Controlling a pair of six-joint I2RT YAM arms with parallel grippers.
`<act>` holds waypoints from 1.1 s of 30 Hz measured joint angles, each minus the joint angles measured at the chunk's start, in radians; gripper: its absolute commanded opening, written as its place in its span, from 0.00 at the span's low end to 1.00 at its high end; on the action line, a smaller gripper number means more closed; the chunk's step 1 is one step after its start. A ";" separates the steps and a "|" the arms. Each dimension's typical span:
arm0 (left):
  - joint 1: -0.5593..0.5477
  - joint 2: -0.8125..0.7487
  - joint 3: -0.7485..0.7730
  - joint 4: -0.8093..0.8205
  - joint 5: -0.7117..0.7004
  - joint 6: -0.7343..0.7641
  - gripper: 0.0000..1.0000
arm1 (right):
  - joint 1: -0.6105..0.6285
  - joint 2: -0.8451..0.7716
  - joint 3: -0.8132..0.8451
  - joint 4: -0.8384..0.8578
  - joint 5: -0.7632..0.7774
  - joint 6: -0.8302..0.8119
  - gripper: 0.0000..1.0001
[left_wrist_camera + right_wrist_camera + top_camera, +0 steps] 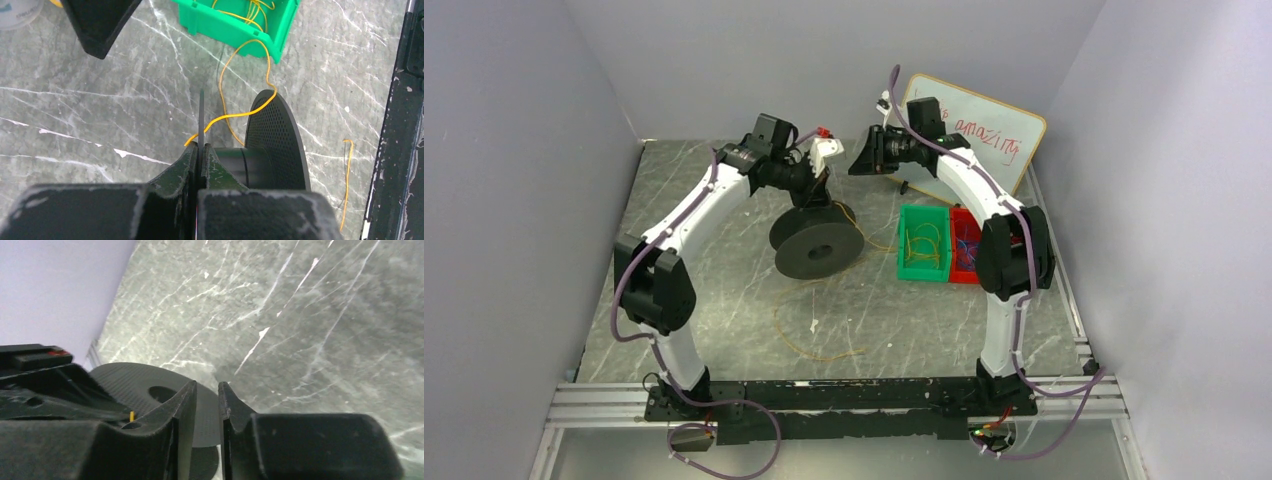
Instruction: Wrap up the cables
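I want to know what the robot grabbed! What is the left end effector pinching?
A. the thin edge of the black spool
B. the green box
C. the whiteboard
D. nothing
A: in the left wrist view the left end effector is shut on the thin edge of the black spool, where the yellow wire crosses.
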 measured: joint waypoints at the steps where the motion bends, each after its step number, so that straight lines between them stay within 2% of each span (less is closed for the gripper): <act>1: -0.011 -0.013 0.003 -0.014 -0.014 0.003 0.03 | -0.003 -0.011 0.000 -0.009 0.007 -0.032 0.37; 5: -0.057 -0.045 0.043 -0.063 -0.098 0.018 0.02 | 0.002 -0.056 0.000 -0.044 0.009 -0.143 0.55; 7: -0.084 -0.055 0.073 -0.086 -0.160 0.027 0.02 | 0.003 -0.091 -0.005 -0.048 -0.005 -0.196 0.59; 14: -0.141 -0.077 0.126 -0.131 -0.267 0.044 0.03 | 0.013 -0.214 -0.053 -0.043 -0.140 -0.301 0.63; 25: -0.141 -0.088 0.140 -0.212 -0.196 0.041 0.03 | 0.037 -0.247 -0.114 -0.106 -0.257 -0.536 0.68; 33: -0.155 -0.088 0.168 -0.241 -0.171 0.041 0.03 | 0.073 -0.243 -0.115 -0.187 -0.266 -0.641 0.68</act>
